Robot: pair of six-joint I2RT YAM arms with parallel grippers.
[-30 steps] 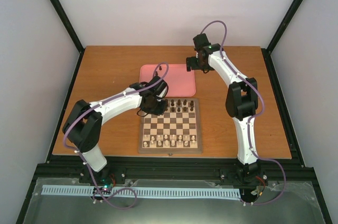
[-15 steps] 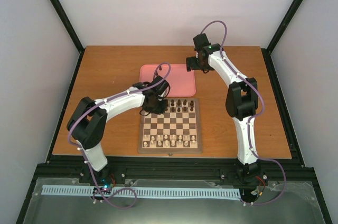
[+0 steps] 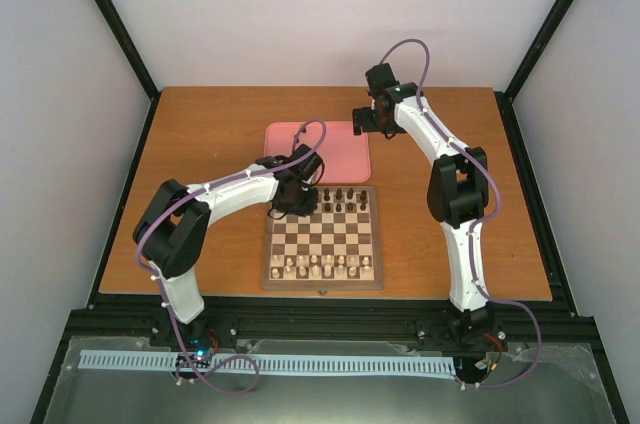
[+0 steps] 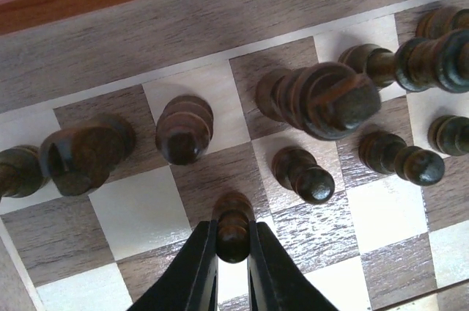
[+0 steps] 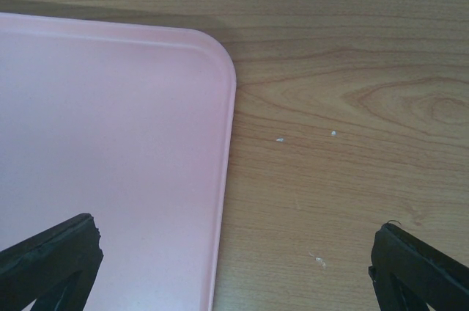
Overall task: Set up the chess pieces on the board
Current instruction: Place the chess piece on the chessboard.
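Observation:
In the left wrist view my left gripper [image 4: 233, 243] is shut on a small dark pawn [image 4: 233, 217], held upright over a dark square of the board [image 4: 183, 32]; whether its base touches the square I cannot tell. Around it stand several dark chess pieces [image 4: 326, 98], all upright. From above, the left gripper [image 3: 300, 200] sits at the far left corner of the board [image 3: 322, 236], where the dark pieces [image 3: 340, 200] fill the far rows. My right gripper [image 3: 362, 124] hangs open and holds nothing by the tray's far right corner.
Pale cream pieces [image 3: 322, 264] line the board's near rows. The pink tray [image 3: 318, 152] lies just beyond the board; the right wrist view shows its rounded corner [image 5: 110, 142] with bare wooden table [image 5: 344, 105] beside it.
The left arm's elbow has swung to the right and the left gripper has edged slightly right over the board's far left corner, still shut on the pawn. The right arm has not moved.

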